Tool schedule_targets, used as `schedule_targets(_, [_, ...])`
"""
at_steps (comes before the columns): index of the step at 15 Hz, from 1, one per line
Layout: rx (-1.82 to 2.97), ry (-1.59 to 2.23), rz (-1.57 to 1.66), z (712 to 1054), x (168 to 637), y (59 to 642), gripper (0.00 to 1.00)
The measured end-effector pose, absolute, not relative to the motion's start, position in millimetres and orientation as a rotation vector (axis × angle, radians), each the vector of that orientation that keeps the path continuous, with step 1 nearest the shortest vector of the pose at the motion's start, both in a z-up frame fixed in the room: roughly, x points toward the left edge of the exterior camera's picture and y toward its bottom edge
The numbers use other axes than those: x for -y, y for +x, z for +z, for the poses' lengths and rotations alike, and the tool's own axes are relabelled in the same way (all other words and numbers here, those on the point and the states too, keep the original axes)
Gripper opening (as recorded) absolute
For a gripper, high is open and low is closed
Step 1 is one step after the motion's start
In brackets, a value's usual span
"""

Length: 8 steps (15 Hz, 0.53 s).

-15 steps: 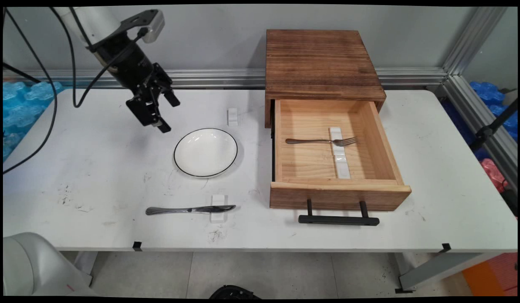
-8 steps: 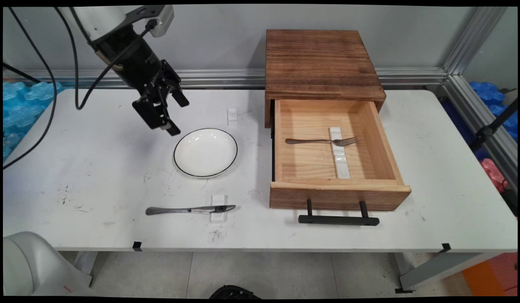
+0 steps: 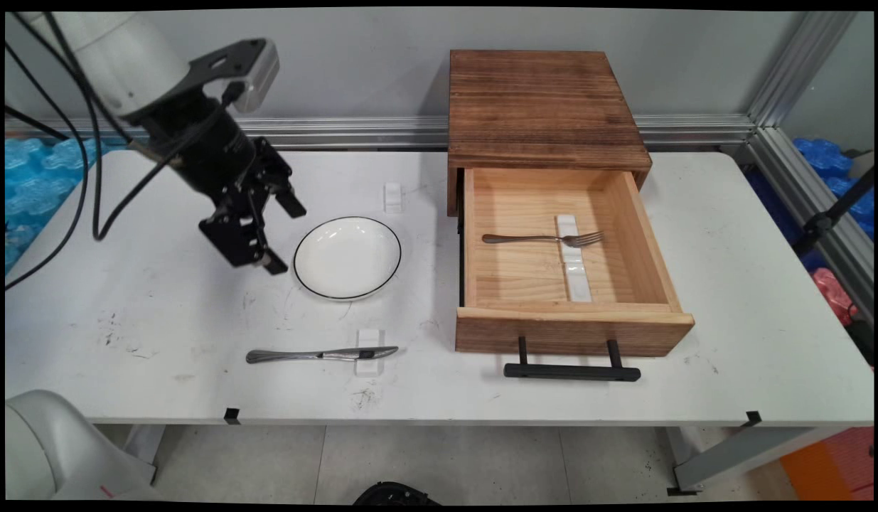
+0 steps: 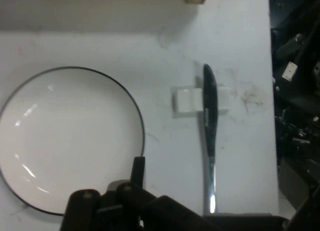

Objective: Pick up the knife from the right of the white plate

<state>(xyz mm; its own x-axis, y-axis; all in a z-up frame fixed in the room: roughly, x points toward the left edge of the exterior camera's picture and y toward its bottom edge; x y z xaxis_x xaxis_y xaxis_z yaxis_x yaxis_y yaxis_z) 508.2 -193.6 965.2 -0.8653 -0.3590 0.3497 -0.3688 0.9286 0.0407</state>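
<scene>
**Over the tabletop's left half, beside the plate**

Above the left-centre of the white tabletop [image 3: 161, 320] we see the black end effector [image 3: 286, 238] hanging clear of the surface, tilted, its fingers spread apart with nothing between them. Its lower fingertip sits just left of the white plate [image 3: 347, 257], a round dish with a thin dark rim line, and does not appear to touch it.

Toward the near edge from the plate we find a table knife [image 3: 318, 353] lying parallel to that edge, handle to the left, its blade propped on a small white rest [image 3: 368, 351]. From the hand camera we see the same plate [image 4: 70, 138] at left and the knife [image 4: 210, 136] at right, blade crossing its rest [image 4: 187, 100]; only one finger [image 4: 137, 172] of the end effector shows clearly there.

Beyond the plate, toward the far edge, another small white rest [image 3: 392, 197] stands alone.

On the tabletop's right half stands a wooden drawer box [image 3: 542, 107] against the far edge, its drawer [image 3: 574, 327] pulled out toward the near edge, black handle [image 3: 571, 371] in front. Inside it a fork [image 3: 542, 239] lies crosswise, tines to the right, resting on a long white strip [image 3: 574, 270].
</scene>
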Motion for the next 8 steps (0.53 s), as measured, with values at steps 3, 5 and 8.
schedule_targets(3, [2.739,0.535,0.032,955,180,506,1.0])
schedule_targets(5, [2.743,0.533,0.028,947,173,505,1.0])
schedule_targets(8, [2.745,0.529,0.027,926,161,501,1.0])
